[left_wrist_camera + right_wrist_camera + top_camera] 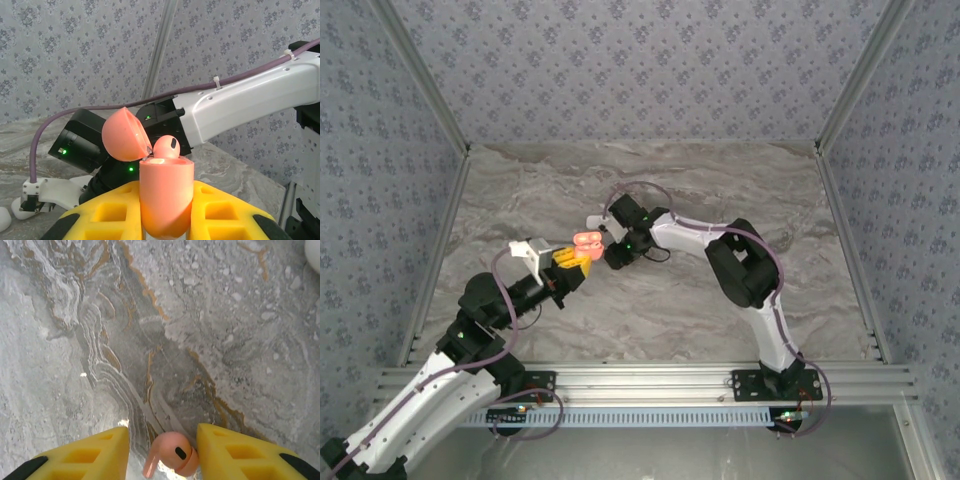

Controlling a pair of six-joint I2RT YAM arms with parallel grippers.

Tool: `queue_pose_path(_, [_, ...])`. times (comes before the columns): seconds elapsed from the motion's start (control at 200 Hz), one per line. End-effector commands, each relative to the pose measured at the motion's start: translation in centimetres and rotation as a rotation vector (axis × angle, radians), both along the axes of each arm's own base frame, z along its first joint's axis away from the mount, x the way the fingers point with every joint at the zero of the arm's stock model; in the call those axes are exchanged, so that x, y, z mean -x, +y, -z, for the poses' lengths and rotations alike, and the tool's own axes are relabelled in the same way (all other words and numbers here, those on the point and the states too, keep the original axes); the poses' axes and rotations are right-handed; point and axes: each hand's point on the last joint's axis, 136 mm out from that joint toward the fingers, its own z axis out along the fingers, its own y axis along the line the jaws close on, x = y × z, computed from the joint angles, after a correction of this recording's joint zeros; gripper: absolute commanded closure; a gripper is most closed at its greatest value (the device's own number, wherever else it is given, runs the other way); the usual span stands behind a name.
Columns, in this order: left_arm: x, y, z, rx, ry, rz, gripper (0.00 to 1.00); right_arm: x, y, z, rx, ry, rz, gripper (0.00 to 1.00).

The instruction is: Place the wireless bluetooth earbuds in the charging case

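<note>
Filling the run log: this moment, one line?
left gripper: shut on open coral case | earbud: at case mouth | right gripper: down at the table, open around another earbud

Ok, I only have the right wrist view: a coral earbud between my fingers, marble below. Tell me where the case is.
Observer: The coral charging case stands upright, clamped between the left fingers.
Operator: Give me the lid.
Observer: The lid is hinged open, tipped back to the left as the left wrist camera sees it.
Operator: Now place my earbud against it.
Observer: From the left wrist, another earbud shows its rounded head just above the case's open rim, beside the lid. Yours is down on the table, far below the case.
</note>
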Motion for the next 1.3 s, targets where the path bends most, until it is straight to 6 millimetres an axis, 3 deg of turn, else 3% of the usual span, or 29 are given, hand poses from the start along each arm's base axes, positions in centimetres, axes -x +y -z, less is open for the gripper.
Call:
queue_pose_path(0.0, [0.1, 0.0, -1.0, 0.025, -0.032, 0.000, 1.00, 1.4, -1.0, -0.5, 0.030, 0.021, -0.017, 0.62])
queue_pose_path(0.595, [0.0, -0.1, -0.8, 0.022, -0.025, 0.004, 1.00, 0.5, -0.2, -0.3, 0.016, 0.013, 0.004, 0.75])
queue_pose_path(0.77, [0.0, -0.1, -0.6, 0.017, -0.021, 0.001, 1.00, 0.4, -0.4, -1.3, -0.002, -0.008, 0.016, 0.79])
queue_pose_path(0.914, [-0.1, -0.1, -0.5, 0.022, -0.020, -0.001, 1.00, 0.1, -1.6, -4.0, -0.055, -0.067, 0.068, 0.80])
queue_pose_path(1.089, [-0.4, -0.4, -0.4, 0.037, -0.012, 0.002, 1.00, 0.2, -4.3, -9.0, -0.151, -0.166, 0.166, 0.81])
queue_pose_path(1.169, [-0.7, -0.7, -0.3, 0.040, -0.006, 0.006, 1.00, 0.5, -5.5, -12.6, -0.208, -0.241, 0.206, 0.81])
queue_pose_path(1.209, [-0.8, -0.9, -0.2, 0.041, -0.002, 0.008, 1.00, 1.2, -6.7, -12.9, -0.207, -0.256, 0.222, 0.81])
queue_pose_path(1.294, [-1.1, -1.4, -0.1, 0.046, 0.002, 0.022, 1.00, 2.1, -8.2, -16.7, -0.265, -0.338, 0.250, 0.81])
